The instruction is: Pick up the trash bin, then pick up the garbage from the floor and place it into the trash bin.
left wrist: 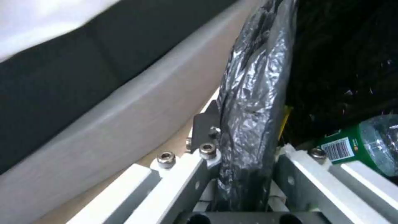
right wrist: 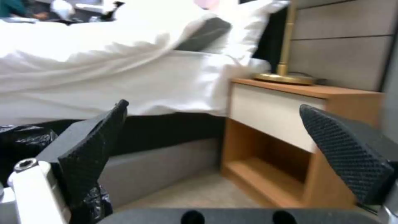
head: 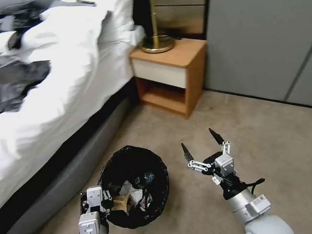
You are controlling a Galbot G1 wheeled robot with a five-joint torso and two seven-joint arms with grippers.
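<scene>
Left gripper [head: 105,197] pinches the trash bin [head: 158,195] rim at 9 o'clock; right gripper [head: 203,147] spread, empty. Garbage [head: 131,197] probably all binned; next needs floor litter.

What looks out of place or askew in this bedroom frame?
Black plastic sheets lie crumpled across the white bed, odd on bedding. The trash bin, gripped at its lined rim by the left gripper, holds litter. The right gripper is open, empty.
</scene>
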